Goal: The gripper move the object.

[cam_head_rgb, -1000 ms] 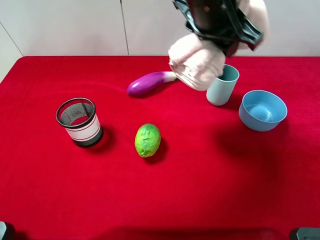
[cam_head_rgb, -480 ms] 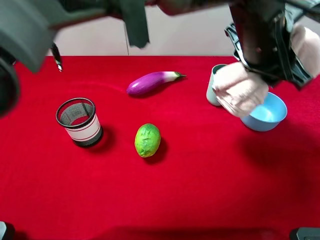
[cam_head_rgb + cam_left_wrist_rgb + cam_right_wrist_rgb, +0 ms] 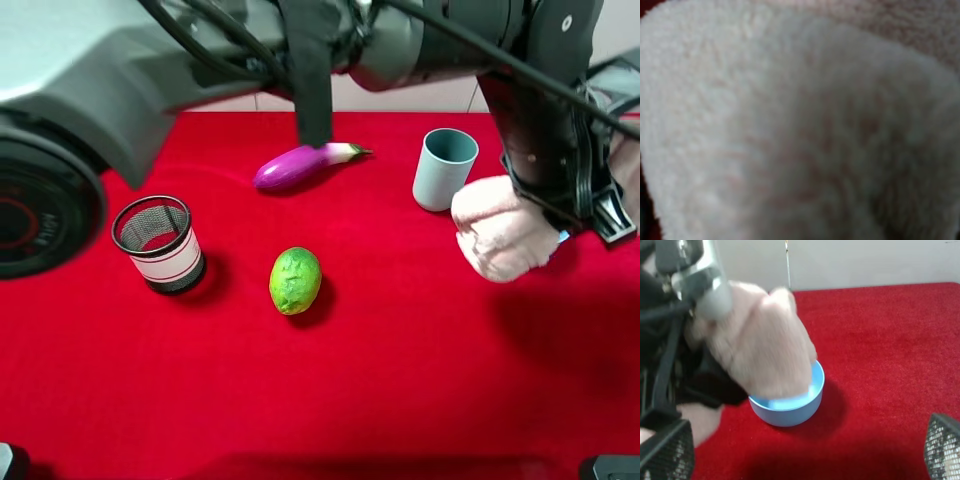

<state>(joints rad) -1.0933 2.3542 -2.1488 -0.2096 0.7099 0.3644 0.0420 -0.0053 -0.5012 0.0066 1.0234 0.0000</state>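
Your left gripper (image 3: 562,210) hangs over the right side of the red counter (image 3: 400,380), its fingers clenched on the object (image 3: 500,240). This pale pink rolled towel is held in the air right above the blue bowl (image 3: 790,412), near the grey-green cup (image 3: 444,168); whether it touches the bowl I cannot tell. Your right gripper (image 3: 805,455) is held well up, facing the bowl, its fingers spread wide and grasping nothing.

The high camera looks down on the red table (image 3: 380,400); the left wrist view sits pressed against the pink towel (image 3: 800,120), which the right wrist view also sees close
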